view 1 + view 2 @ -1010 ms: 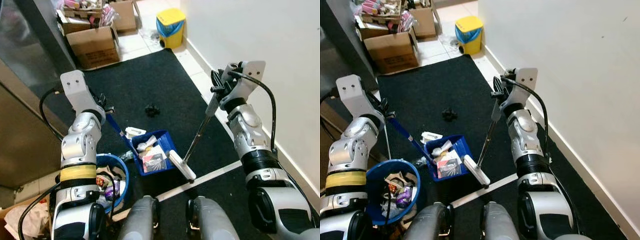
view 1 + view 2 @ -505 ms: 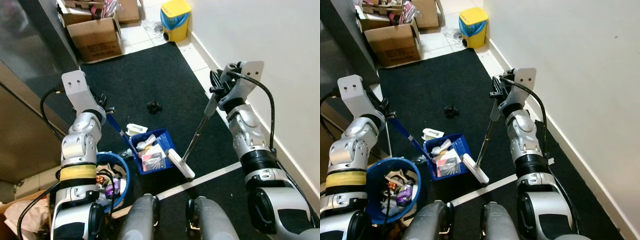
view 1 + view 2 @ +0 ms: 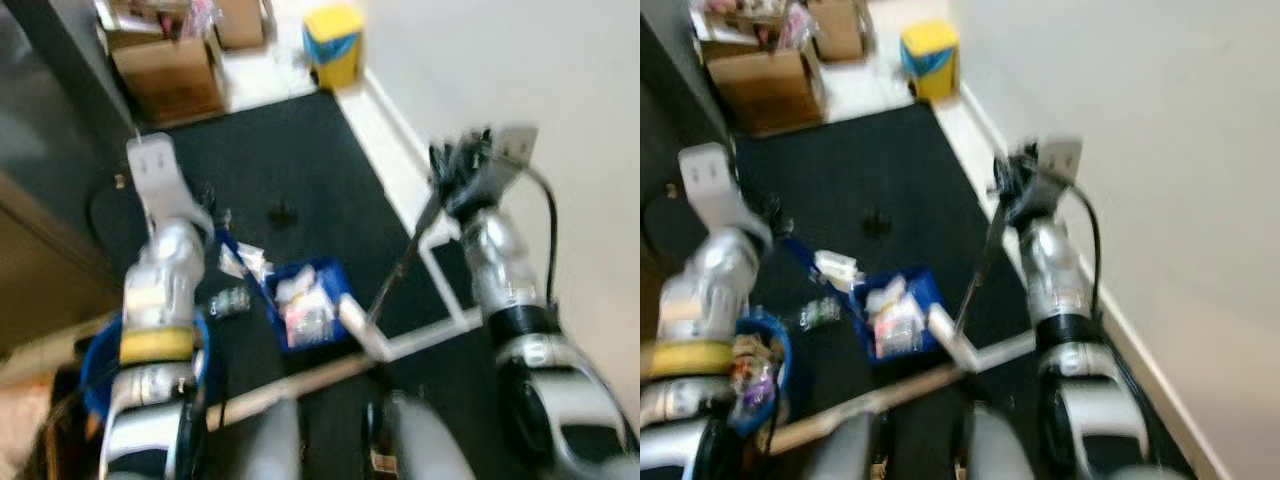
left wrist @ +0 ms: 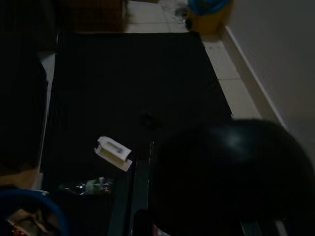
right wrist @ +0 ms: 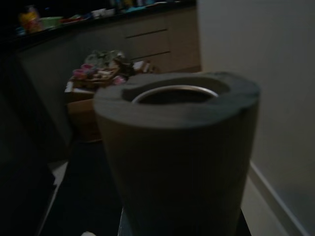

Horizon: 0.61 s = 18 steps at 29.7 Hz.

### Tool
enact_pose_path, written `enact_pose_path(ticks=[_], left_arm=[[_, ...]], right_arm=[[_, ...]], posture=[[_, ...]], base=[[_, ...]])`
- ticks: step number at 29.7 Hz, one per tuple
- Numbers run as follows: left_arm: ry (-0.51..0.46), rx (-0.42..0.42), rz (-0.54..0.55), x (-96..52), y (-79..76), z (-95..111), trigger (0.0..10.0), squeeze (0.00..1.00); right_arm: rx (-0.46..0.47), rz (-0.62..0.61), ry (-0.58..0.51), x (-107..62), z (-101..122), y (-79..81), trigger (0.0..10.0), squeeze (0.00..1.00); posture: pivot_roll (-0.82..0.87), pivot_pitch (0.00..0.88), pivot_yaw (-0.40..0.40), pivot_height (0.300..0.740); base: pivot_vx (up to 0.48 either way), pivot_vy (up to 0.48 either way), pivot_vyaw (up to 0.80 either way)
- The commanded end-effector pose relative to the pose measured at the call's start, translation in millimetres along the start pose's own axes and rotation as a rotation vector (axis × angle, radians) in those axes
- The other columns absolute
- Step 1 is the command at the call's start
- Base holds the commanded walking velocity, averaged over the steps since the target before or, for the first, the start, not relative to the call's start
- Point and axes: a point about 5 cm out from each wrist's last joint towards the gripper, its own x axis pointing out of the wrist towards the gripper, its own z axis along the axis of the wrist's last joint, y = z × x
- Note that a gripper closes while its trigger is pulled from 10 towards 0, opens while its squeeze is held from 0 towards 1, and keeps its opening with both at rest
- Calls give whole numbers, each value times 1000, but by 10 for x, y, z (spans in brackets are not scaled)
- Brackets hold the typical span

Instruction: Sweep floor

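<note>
Two hands, right hand [image 3: 445, 180] gripping thin broom [image 3: 392, 285], boxy blue dustpan [image 3: 305, 303]

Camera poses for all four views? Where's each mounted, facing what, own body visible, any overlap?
Left eye view: head camera, looking forward and down at the black mat, blue dustpan and broom; both silver arms and the legs show; blurred.
Right eye view: same head, same scene; yellow bin far ahead by the wall.
Left wrist view: left wrist, facing down at the mat and a white scrap; a dark rounded part blocks the near side.
Right wrist view: right wrist, looking along the broom handle's end toward cardboard boxes.
Shared: mat, yellow bin.
</note>
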Motion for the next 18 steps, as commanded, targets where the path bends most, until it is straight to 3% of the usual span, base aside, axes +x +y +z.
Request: enact_pose_path(ticks=[1,16,18], left_arm=[[-56,-19,-22,-4,-36,128,10000,0],[-57,-29,-9,3,-8,138,10000,0],[-57,-30,-9,3,-10,138,10000,0]], right_arm=[[9,-24,9,-32,-20,-66,10000,0],[8,7,11,-34,-35,-14,10000,0],[2,9,14,-35,-36,-15,10000,0]], posture=[[1,46,17,740],[4,46,19,740],[4,46,19,740]], base=[[0,0,0],[0,0,0],[0,0,756]])
